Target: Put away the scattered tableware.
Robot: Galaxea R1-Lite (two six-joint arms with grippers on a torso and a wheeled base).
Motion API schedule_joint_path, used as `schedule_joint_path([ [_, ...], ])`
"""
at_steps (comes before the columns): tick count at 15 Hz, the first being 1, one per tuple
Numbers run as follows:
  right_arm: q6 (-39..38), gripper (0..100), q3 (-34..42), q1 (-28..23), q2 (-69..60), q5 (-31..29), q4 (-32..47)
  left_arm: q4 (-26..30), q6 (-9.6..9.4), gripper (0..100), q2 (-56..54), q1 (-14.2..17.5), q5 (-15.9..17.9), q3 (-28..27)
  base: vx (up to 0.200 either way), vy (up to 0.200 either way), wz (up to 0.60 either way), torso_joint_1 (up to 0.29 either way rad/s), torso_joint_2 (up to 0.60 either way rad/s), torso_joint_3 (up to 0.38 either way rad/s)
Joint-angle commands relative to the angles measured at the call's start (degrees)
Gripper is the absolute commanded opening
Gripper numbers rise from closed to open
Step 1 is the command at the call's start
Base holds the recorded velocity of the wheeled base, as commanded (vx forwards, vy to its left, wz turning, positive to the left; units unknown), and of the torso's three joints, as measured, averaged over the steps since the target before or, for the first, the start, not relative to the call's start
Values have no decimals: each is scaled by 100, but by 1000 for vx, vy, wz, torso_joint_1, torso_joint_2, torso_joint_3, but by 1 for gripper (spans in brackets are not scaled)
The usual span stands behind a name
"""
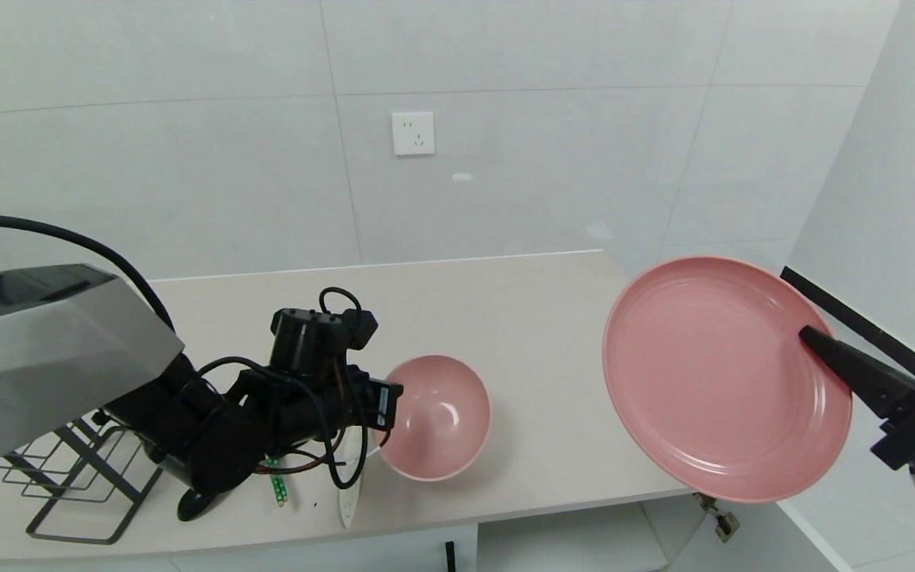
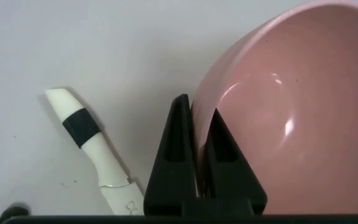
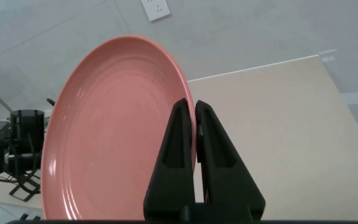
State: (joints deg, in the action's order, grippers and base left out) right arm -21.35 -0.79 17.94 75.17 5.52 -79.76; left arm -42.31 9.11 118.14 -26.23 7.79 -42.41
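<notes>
A pink bowl [image 1: 438,417] hangs tilted just above the counter, its rim pinched by my left gripper [image 1: 384,405]; the left wrist view shows the fingers [image 2: 180,146] shut on the bowl's [image 2: 291,106] wall. Off the counter's right end my right gripper [image 1: 811,338] holds a large pink plate [image 1: 716,373] tilted in the air. In the right wrist view its fingers [image 3: 180,140] clamp the plate's [image 3: 110,130] edge. A white knife [image 1: 351,485] with a black-banded handle [image 2: 86,140] lies on the counter under the left arm.
A black wire dish rack [image 1: 76,477] stands at the counter's front left. Green-tipped chopsticks [image 1: 276,485] lie beside the knife. The beige counter [image 1: 537,334] meets a tiled wall with a socket [image 1: 413,133]; a white side wall rises on the right.
</notes>
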Motion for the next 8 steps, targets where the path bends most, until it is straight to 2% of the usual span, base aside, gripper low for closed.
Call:
schedule_joint_path([
  [1,-1,0,0,-1,59,1,-4,-207,3,0,-458,4,12,312,0,0,0,0,0,0],
  [6,-1,0,53,7,147,1,-4,-1156,39,0,-1170,13,161,998,0,0,0,0,0,0],
  [8,-1,0,53,7,183,1,-13,-1358,65,0,-1372,4,153,1007,0,0,0,0,0,0],
])
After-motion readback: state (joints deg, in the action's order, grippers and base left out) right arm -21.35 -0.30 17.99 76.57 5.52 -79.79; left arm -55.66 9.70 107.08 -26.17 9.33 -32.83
